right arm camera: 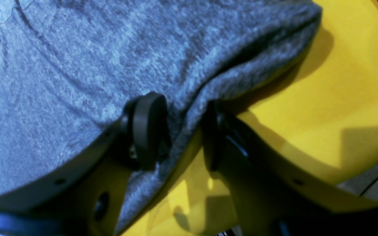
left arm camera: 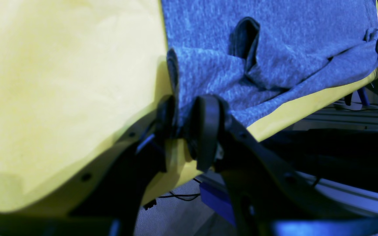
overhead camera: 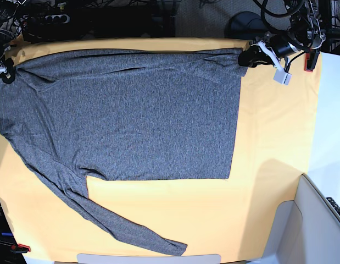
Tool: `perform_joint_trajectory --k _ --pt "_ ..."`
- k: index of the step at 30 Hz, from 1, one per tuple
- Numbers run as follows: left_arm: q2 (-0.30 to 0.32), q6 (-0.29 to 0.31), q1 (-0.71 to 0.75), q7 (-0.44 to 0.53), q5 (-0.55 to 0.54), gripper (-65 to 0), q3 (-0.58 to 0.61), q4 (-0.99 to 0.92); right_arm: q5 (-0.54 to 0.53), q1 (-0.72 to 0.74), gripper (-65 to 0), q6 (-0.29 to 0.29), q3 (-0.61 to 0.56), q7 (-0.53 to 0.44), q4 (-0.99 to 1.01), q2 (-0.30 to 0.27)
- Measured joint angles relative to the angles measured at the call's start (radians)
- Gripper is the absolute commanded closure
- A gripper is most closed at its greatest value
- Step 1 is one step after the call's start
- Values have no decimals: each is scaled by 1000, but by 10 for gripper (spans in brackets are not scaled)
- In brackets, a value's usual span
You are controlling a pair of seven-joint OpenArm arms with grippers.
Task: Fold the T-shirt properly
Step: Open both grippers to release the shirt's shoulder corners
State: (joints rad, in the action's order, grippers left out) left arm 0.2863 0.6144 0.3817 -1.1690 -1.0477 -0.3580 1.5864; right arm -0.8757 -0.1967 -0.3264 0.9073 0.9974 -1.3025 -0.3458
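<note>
across the yellow worktop (overhead camera: 274,137) the t-shirt (overhead camera: 126,121) lies spread; the left hand (left arm camera: 184,126) is part open around its far corner, and the right hand (right arm camera: 179,131) is part open around another edge.

The T-shirt (overhead camera: 131,121) is soft, thin knit cloth, heathered charcoal grey and matt, with a slightly fuzzy, flecked surface. Beneath it, the tablecloth (overhead camera: 274,137) over the desk is smooth, matt yellow-orange fabric. Both grippers, left (left arm camera: 184,127) and right (right arm camera: 179,131), have jaws of black plastic with a dull sheen.
</note>
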Motion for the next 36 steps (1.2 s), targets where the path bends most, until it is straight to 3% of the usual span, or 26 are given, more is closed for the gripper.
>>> perform_joint_trajectory --k 8,17,36 --pt "1 -5 1 -8 21 -141 -81 1 -14 -14 -244 0 2 16 -7 -5" --pt "8 -4 3 -8 23 -141 -84 1 -48 -60 -244 -15 47 55 -13 -11" --pt "8 -4 3 -8 23 -141 -83 1 27 -149 -245 -3 45 113 -138 -19"
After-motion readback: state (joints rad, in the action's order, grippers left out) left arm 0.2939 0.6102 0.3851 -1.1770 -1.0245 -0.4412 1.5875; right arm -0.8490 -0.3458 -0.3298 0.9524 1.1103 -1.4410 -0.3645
